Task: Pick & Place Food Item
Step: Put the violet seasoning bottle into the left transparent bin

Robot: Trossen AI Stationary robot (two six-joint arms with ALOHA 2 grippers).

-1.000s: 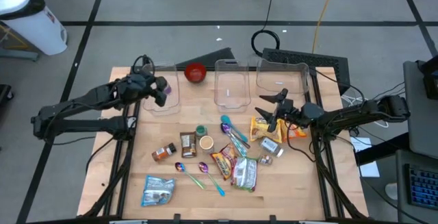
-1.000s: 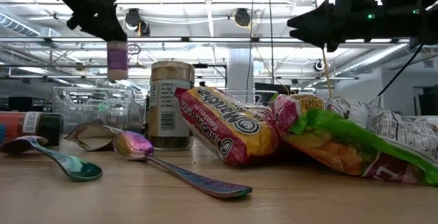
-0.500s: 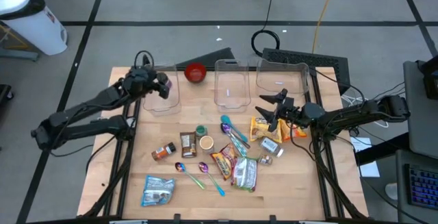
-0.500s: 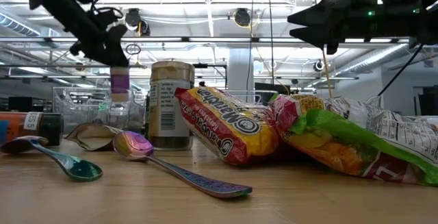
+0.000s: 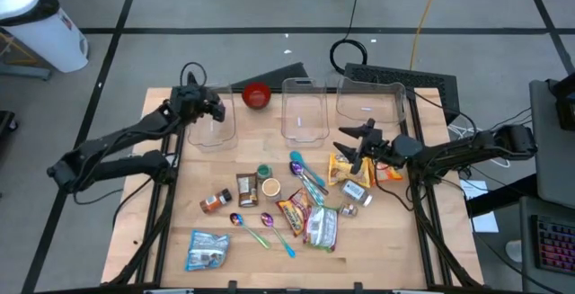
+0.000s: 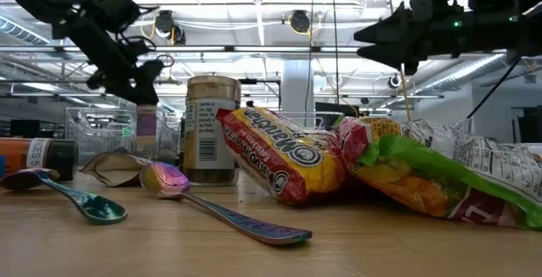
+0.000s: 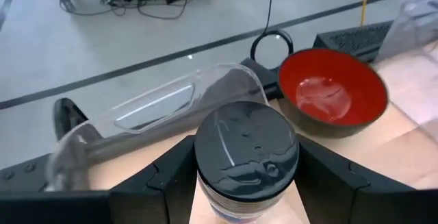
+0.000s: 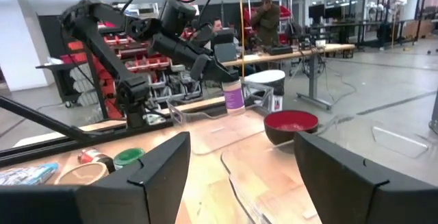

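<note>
My left gripper (image 5: 210, 108) is shut on a small jar (image 7: 246, 148) with a dark lid and a purple label (image 6: 146, 124). It holds the jar over the left clear container (image 5: 214, 125) at the table's far left. My right gripper (image 5: 344, 151) hangs open above the yellow snack packet (image 5: 344, 168), nothing between its fingers. More food lies mid-table: a ramen packet (image 5: 295, 211), a green packet (image 5: 321, 227) and a blue packet (image 5: 207, 249). My left gripper pinches the jar between its two fingers, one on each side of the jar's top, at the lid's rim (image 7: 202, 164). The fingers (image 7: 168, 179) come slanting down from the table's left side. The jar hangs upright, lifted clear of the table.
A red bowl (image 5: 257, 95) stands beside the left container, with two more clear containers (image 5: 304, 110) (image 5: 370, 101) along the far edge. Spice jars (image 5: 246, 189), a lid (image 5: 263, 171) and spoons (image 5: 307, 177) lie among the packets. People stand at benches beyond the table (image 8: 265, 11).
My left gripper has swung toward the table's far edge and sunk, carrying the jar down over the left clear container. The jar has stayed upright in the hold. My right gripper has kept its place.
</note>
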